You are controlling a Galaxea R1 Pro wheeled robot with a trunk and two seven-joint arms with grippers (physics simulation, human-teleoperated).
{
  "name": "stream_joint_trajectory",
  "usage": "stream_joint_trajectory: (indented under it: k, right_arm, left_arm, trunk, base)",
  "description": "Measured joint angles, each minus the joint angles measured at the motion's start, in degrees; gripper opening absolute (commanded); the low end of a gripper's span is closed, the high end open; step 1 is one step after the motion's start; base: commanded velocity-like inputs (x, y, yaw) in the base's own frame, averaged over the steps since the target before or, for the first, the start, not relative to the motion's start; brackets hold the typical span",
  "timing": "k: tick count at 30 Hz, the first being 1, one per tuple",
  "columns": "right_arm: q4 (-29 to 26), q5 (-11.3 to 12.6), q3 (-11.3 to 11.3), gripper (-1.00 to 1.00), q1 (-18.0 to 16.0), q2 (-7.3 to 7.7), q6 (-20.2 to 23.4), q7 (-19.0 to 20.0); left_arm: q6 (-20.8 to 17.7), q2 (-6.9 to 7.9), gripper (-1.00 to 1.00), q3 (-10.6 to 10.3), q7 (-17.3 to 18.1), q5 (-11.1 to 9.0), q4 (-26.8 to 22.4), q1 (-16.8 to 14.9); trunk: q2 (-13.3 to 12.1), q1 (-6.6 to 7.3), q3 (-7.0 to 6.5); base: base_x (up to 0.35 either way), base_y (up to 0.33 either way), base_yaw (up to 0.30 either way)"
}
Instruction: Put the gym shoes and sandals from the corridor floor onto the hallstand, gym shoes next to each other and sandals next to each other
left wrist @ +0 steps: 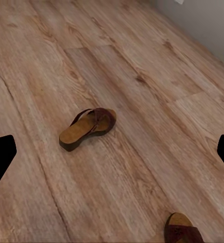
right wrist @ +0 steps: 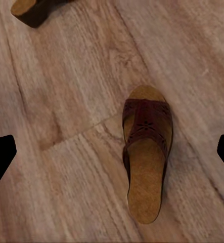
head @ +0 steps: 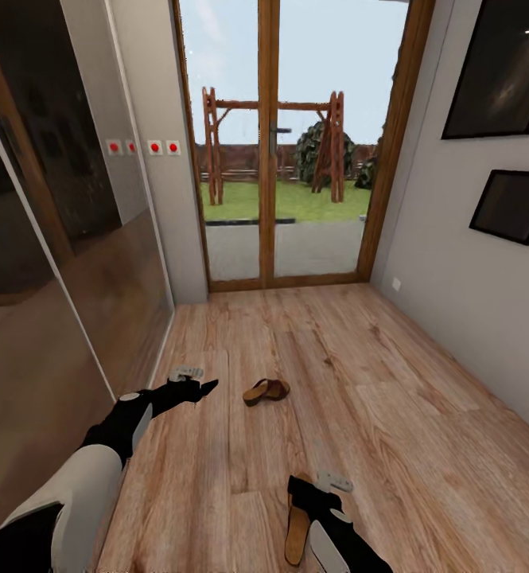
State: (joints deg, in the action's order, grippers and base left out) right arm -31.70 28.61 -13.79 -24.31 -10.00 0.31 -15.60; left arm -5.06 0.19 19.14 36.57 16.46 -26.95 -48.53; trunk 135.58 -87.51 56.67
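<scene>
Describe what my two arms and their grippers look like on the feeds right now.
Left arm: glossy black segments alternating with white shells, tapering to a black left gripper with pointed fingers and a pale grey block beside the wrist. Right arm: the same black and white, with a black right gripper and a similar grey block. No cables or markings visible. Wrist feeds show plain black fingers at the frame edges.

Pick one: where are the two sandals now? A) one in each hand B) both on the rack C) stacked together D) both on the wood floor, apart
D: one sandal lies mid-floor and the other sandal lies nearer the robot, by the right hand; both rest on the corridor floor, ungripped.
</scene>
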Motion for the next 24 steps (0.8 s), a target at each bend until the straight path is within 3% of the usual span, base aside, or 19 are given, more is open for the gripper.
stream_joint_trajectory:
  k: [5,19,24]
  right_arm:
    - [-0.7,0.0,0.0,1.00,0.0,0.00,0.0,0.0]
    - [-0.9,-0.1,0.1,1.00,0.0,0.00,0.0,0.0]
    - [-1.3,-0.1,0.1,1.00,0.0,0.00,0.1,0.0]
  left_arm:
    - [-4.6,-0.05,1.00,0.0,0.1,0.0,0.0,-3.7]
    - [-5.5,-0.05,1.00,0.1,0.1,0.0,0.0,-4.8]
    - [-5.5,-0.05,1.00,0.0,0.1,0.0,0.0,-4.7]
  trunk:
    - [2.0,-1.10,1.18]
    - [7.6,-4.18,4.91]
    - [7.7,-4.31,6.47]
  base:
    - [0.000,0.000,0.000]
    - [0.000,0.000,0.000]
    - [0.000,0.000,0.000]
